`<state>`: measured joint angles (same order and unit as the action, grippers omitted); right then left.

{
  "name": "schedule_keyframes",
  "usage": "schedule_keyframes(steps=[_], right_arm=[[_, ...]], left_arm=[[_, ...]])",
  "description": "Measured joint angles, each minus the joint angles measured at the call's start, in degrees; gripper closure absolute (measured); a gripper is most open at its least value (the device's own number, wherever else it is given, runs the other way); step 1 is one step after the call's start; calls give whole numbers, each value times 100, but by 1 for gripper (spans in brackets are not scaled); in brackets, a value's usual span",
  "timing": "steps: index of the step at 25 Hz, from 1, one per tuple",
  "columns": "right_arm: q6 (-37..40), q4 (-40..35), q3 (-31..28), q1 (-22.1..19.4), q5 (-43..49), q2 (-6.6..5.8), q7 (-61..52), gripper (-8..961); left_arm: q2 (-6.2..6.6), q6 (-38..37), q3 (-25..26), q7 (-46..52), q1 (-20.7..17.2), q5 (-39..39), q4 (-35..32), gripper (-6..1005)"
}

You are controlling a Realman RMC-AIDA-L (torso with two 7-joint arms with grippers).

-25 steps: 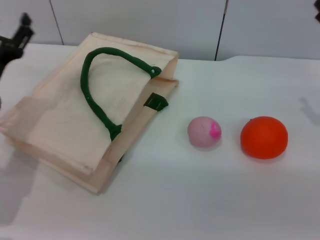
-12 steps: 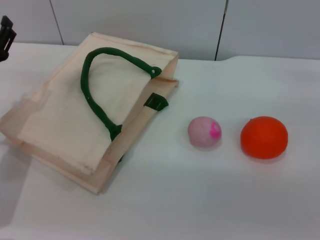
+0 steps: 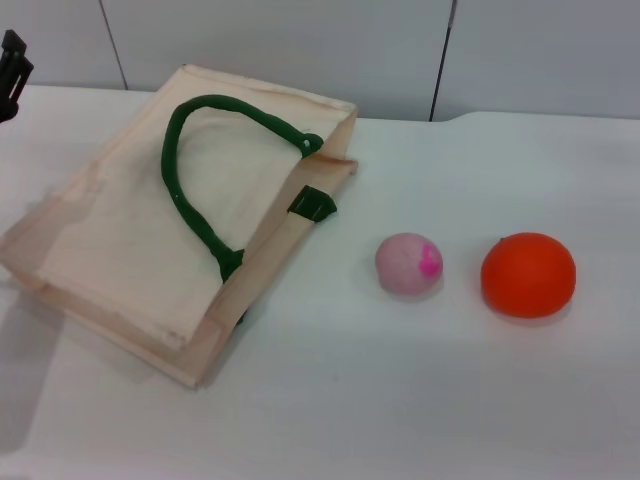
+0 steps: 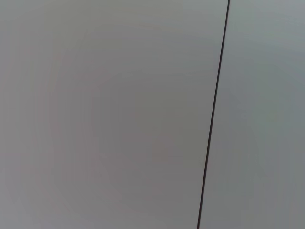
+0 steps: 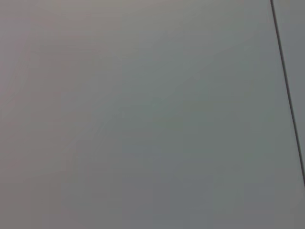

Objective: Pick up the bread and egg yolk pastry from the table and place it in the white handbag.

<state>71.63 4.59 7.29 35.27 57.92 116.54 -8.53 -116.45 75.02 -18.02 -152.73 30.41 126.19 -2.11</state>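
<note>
The white handbag (image 3: 130,230) lies flat on the table at the left, its dark green handle (image 3: 195,175) curving over it and a green side tab (image 3: 312,204) at its right edge. The bread and the egg yolk pastry are out of view. A dark tip of my left gripper (image 3: 12,62) shows at the far left edge, above the table beyond the bag's far left corner. My right gripper is out of view. Both wrist views show only grey wall panels.
A pink ball with a magenta spot (image 3: 408,263) and a smooth orange ball (image 3: 528,274) sit on the white table (image 3: 400,400) right of the bag. A grey panelled wall (image 3: 300,40) stands behind the table.
My left gripper has withdrawn toward the far left edge over the last second and now holds still. The dark bit of the right arm at the top right corner has left view.
</note>
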Motion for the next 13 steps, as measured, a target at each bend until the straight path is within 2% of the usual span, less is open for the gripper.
schedule_keyframes(steps=[13], right_arm=[[-28,15,14,23,16,0,-21,97]], left_arm=[[0,3,0,7,9,2,44,145]])
